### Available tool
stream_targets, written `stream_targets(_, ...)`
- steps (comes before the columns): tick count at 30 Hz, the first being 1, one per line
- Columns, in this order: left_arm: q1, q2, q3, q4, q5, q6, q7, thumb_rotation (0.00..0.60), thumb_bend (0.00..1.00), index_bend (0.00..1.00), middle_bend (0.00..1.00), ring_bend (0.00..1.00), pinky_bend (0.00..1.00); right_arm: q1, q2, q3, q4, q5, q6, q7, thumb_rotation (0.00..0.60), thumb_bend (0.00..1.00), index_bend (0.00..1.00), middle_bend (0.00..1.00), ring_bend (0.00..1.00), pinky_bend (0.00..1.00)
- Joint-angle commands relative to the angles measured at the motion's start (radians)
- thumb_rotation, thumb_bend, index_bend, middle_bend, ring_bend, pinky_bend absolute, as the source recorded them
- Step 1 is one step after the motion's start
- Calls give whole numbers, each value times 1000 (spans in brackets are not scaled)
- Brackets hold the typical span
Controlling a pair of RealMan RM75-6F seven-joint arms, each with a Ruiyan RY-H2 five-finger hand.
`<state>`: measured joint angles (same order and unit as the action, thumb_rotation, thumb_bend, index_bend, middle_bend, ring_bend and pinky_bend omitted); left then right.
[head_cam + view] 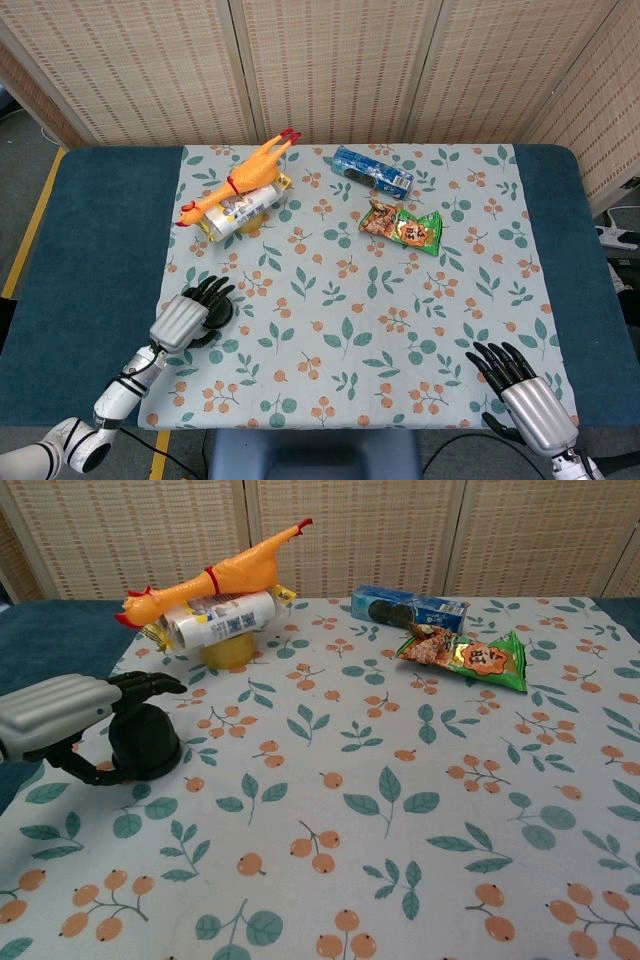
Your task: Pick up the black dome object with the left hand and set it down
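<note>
Black dome object (pixel 146 742) sits under our left hand (pixel 62 713), near the worktop's (pixel 100 230) left edge; fingers (pixel 150 685) arch over its crown, thumb low beside it, whether clamped we cannot tell; right hand (pixel 520 385) lies spread, well apart (holding nothing); bare cloth rightward; farther off, the rubber chicken (pixel 210 578).

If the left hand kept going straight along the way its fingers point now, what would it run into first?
Most likely the black dome object, which sits directly under and ahead of the left hand, whose fingers arch over its top. Beyond it the floral tablecloth looks free, though depth is hard to judge.
</note>
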<state>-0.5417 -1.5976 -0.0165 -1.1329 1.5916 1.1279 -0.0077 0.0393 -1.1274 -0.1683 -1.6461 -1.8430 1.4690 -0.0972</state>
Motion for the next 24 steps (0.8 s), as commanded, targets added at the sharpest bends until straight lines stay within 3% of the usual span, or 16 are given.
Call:
stream_targets(1, -6, 13, -4, -27, -15, -9, -67, 600, 321, 0, 0, 0, 288, 1, -1, 0, 1, 0, -2, 0, 600, 161, 0, 0, 0, 0)
stream_targets(10, -22, -11, -9, 22, -37, -34, -103, 600, 319, 0, 0, 68, 281, -1, 2, 0, -1, 0, 3, 2, 600, 161, 0, 0, 0, 0)
stream_targets(14, -25, -21, -10, 34, -33, -22, -114, 600, 318, 0, 18, 150, 305, 0, 2, 0, -1, 1, -1, 1, 600, 161, 0, 0, 0, 0)
stream_targets(17, -25, -26, -9, 41, -30, -11, -119, 600, 317, 43, 170, 219, 360, 1, 2, 2, -1, 3, -2, 1, 600, 161, 0, 0, 0, 0)
stream_targets(24, -20, -33, -6, 60, -22, 13, -110, 600, 344, 338, 401, 361, 464, 2, 1, 2, -1, 5, -5, 0, 600, 161, 0, 0, 0, 0)
